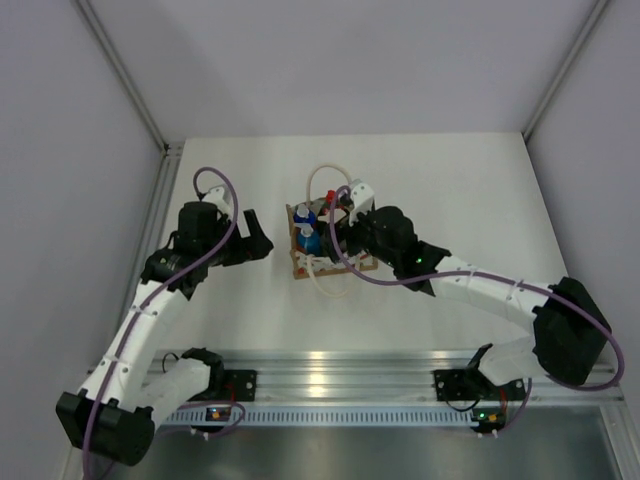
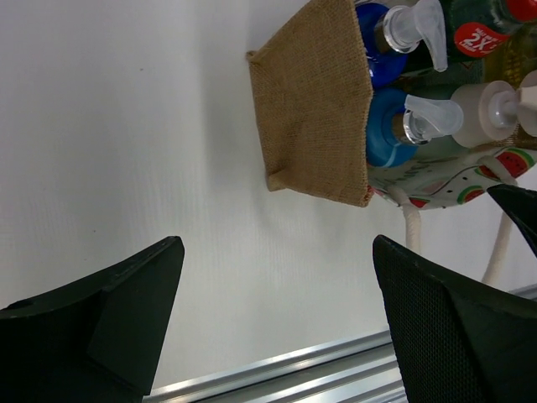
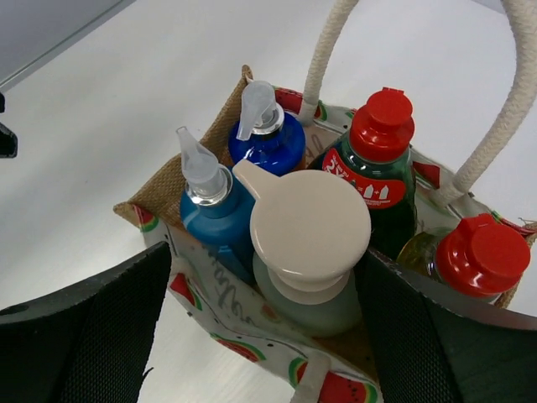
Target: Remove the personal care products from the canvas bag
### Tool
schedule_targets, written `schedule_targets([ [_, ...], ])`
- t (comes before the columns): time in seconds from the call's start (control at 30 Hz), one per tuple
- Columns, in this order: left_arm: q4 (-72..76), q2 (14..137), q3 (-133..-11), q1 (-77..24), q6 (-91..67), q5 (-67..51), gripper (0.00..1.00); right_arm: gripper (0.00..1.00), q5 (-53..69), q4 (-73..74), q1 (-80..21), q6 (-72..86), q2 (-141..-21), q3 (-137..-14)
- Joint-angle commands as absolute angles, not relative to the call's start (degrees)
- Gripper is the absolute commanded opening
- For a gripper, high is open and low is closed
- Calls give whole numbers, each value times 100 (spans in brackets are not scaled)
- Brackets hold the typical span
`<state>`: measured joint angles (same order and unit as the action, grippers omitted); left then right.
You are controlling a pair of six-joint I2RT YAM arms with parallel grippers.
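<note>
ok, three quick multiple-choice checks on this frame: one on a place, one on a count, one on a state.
1. Where is the right gripper?
A) over the open top of the tan canvas bag
B) far left of the bag
C) back at its own base
2. How many red caps are in the bag?
A) one
B) two
C) four
3. How is the left gripper?
A) shut on a bottle
B) shut, empty
C) open, empty

1 A: its fingers flank the grey-green bottle with the cream pump top inside the bag.
2 B: one on the round green bottle, one on the slim yellow bottle.
3 C: jaws wide apart, nothing between them.
</note>
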<state>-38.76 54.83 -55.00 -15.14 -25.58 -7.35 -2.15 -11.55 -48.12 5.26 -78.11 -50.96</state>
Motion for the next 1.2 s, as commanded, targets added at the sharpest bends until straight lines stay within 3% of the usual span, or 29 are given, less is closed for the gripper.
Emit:
schedule_targets([
  [0.0, -3788, 5466, -5283, -1512, -2329, -352, 98, 85, -588, -2222, -4957, 448, -8006, -5370],
  [0.9, -3788, 5581, -5238, -1670, -2276, -571, 98, 65, -1301, -4025, -5010, 413, -8973, -4720],
  [1.17, -3788, 5581, -5230, -1670, -2285, -571, 98, 53, -1266, -4420, -5019, 203, -9123, -4597],
])
